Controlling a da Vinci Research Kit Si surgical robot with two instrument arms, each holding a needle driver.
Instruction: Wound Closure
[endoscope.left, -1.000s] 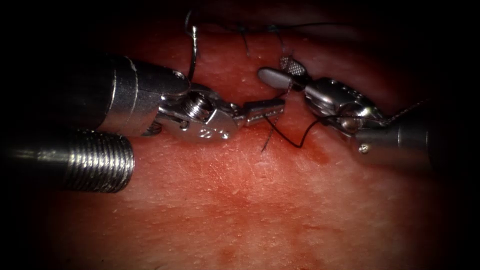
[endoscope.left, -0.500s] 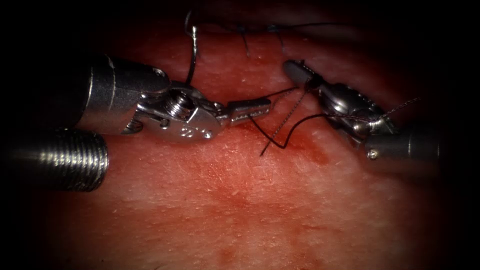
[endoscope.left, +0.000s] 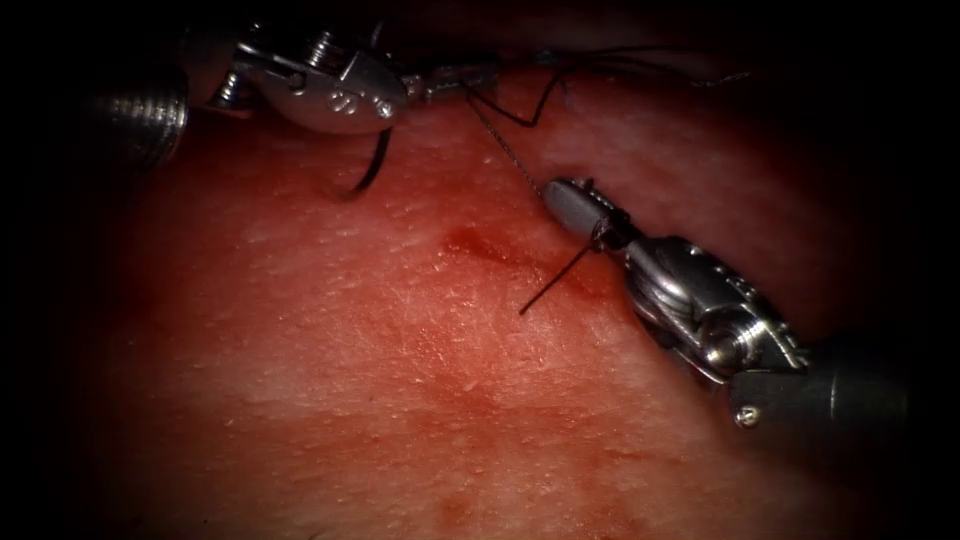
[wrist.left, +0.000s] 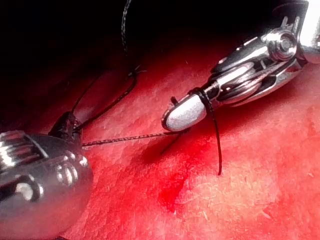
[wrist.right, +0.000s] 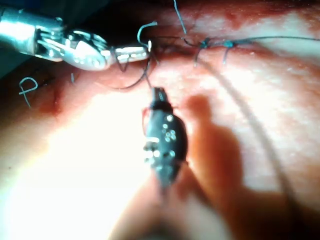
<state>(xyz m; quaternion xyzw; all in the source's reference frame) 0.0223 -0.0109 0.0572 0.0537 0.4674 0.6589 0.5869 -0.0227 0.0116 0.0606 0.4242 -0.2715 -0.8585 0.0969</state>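
Note:
My left tool (endoscope.left: 468, 76) is at the far top, jaws shut on the dark thread (endoscope.left: 505, 150). That thread runs taut down to my right tool (endoscope.left: 565, 200), whose jaws are shut on it at the tip. A loop of thread (wrist.left: 202, 97) circles the right jaws, and a short free tail (endoscope.left: 555, 285) pokes out over the tissue (endoscope.left: 400, 400). The curved needle (endoscope.left: 368, 172) lies loose on the tissue surface below the left tool, held by neither tool. The left tool's jaws (wrist.left: 65, 126) and the right tool (wrist.left: 182, 114) face each other along the taut strand.
Earlier stitches with knots and cut ends (wrist.right: 202, 44) sit along the dark cut (endoscope.left: 600, 65) at the far edge. A patch of red fluid (endoscope.left: 470, 245) marks the tissue left of the right tool's tip.
The right jaws, open beside the left tool a second ago, closed on the thread. The left tool then moved up and away, the right tool moved down, and the strand between them drew taut.

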